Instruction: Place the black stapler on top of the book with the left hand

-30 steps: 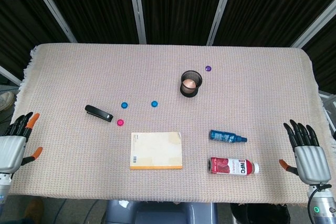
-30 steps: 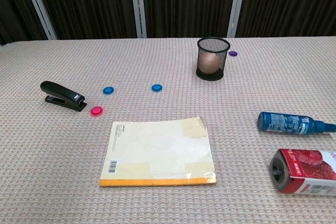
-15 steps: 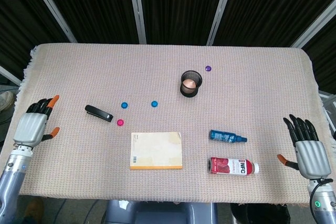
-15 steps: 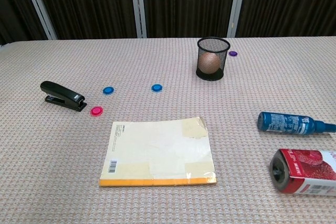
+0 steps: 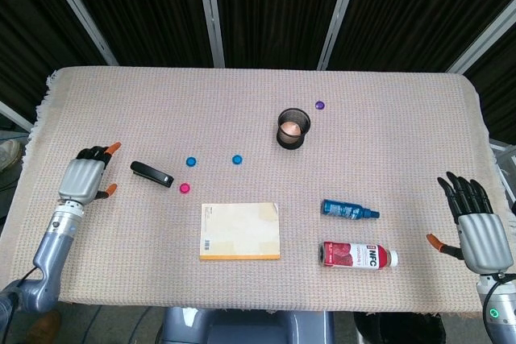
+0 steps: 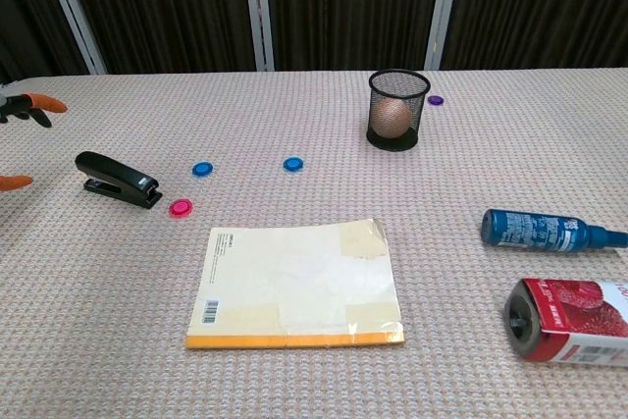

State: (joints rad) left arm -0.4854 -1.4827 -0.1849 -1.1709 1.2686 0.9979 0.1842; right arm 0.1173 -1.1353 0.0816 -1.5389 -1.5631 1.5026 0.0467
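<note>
Now the left hand (image 5: 83,177), fingers spread and empty, hovers near the bench's left edge, just beside the black stapler (image 5: 151,173).

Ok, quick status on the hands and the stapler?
Left hand open beside black stapler, not touching. Right hand open at table edge. Stapler on cloth, book bare. Nothing between.

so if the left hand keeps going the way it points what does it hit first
Probably the black stapler: the left hand sits just beside it, fingers open toward it, nothing between. Height above the cloth is unclear.
</note>
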